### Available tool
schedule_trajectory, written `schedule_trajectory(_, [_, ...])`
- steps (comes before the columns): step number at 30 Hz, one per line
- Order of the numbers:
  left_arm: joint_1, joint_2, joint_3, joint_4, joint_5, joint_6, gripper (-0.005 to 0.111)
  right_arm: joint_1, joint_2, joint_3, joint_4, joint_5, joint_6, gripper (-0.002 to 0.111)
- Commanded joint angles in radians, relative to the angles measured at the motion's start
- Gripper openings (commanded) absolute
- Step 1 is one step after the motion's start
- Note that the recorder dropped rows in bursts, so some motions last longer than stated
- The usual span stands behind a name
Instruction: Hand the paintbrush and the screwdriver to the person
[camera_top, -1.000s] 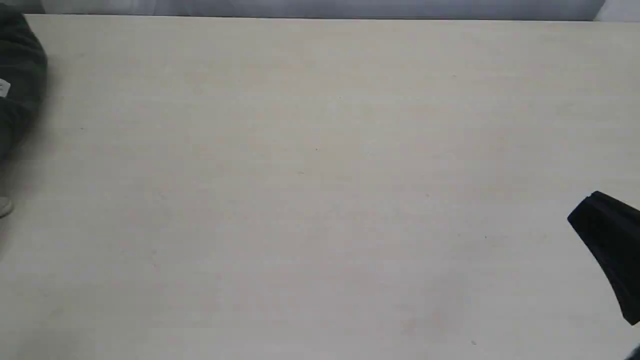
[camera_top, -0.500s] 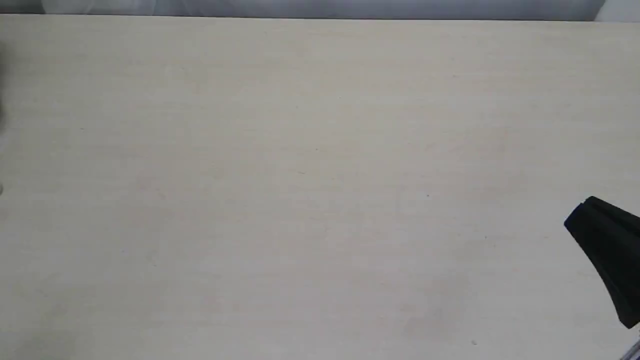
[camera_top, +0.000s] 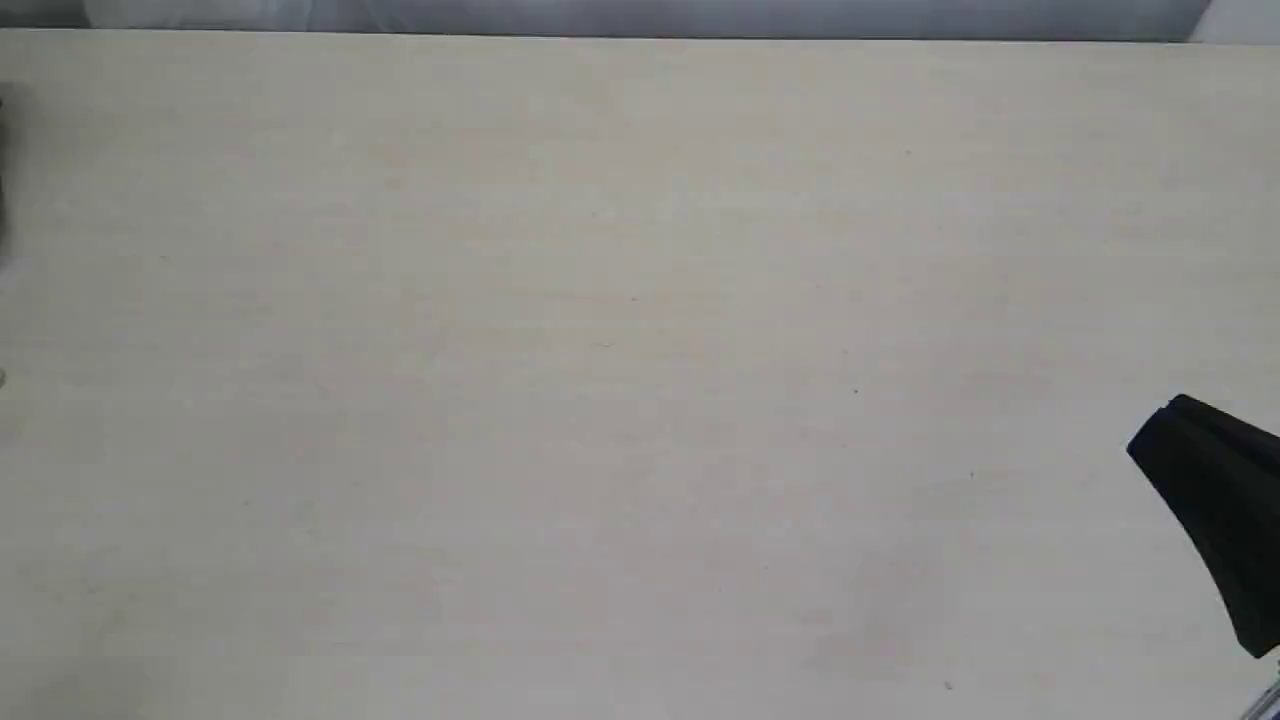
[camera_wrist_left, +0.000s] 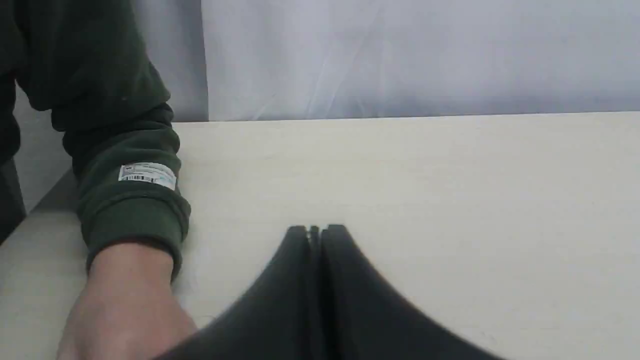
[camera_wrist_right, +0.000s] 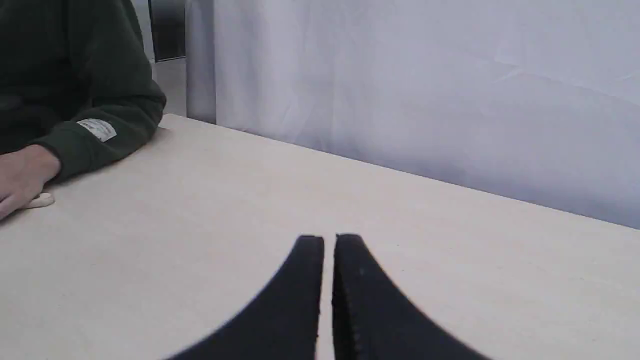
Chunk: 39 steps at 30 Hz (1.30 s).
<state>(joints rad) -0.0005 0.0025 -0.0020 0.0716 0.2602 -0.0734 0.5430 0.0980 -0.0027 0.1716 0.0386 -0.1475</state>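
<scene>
Neither the paintbrush nor the screwdriver can be made out in any view. The person's dark green sleeve (camera_wrist_left: 130, 210) with its white label (camera_wrist_left: 147, 175) and bare hand (camera_wrist_left: 125, 300) rest on the table just beside my left gripper (camera_wrist_left: 315, 229), which is shut with nothing in it. From the right wrist, the same sleeve (camera_wrist_right: 90, 135) and hand (camera_wrist_right: 20, 175) lie far across the table, with a small pale rounded end (camera_wrist_right: 41, 200) under the hand; I cannot tell what it is. My right gripper (camera_wrist_right: 329, 237) is shut and empty, at the right edge (camera_top: 1165, 420) of the exterior view.
The pale table (camera_top: 600, 350) fills the exterior view, its far edge meeting a white curtain (camera_wrist_left: 400, 55). My left gripper is outside the exterior view. A thin silvery part (camera_top: 1268, 700) shows at the bottom right corner.
The person's dark sleeve and a pale object at the left edge of the exterior view have drawn back out of sight. My right gripper has turned slightly.
</scene>
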Motion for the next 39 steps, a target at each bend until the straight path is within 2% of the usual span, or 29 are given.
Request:
schedule_trajectory(1, [-0.007, -0.002, 0.002, -0.005, -0.009, -0.002, 0.0, -0.006, -0.005, 0.003, 0.0, 0.003, -0.003, 0.004])
schedule_trajectory(11, [-0.007, -0.002, 0.002, -0.005, -0.009, -0.002, 0.0, -0.013, -0.01, 0.003, -0.008, 0.013, -0.039, 0.004])
schedule_trajectory(19, [-0.007, -0.002, 0.002, -0.005, -0.009, -0.002, 0.0, -0.233, -0.098, 0.003, -0.008, 0.153, -0.125, 0.004])
schedule_trajectory(27, [-0.007, -0.002, 0.002, -0.001, -0.013, -0.002, 0.0, -0.434, -0.098, 0.003, -0.008, 0.159, -0.127, 0.004])
schedule_trajectory(34, [-0.007, -0.002, 0.002, -0.001, -0.011, -0.002, 0.0, -0.532, -0.098, 0.003, -0.008, 0.243, -0.133, 0.004])
schedule_trajectory(39, [-0.007, -0.002, 0.002, -0.001, -0.011, -0.002, 0.0, -0.566, -0.098, 0.003, -0.008, 0.265, -0.133, 0.004])
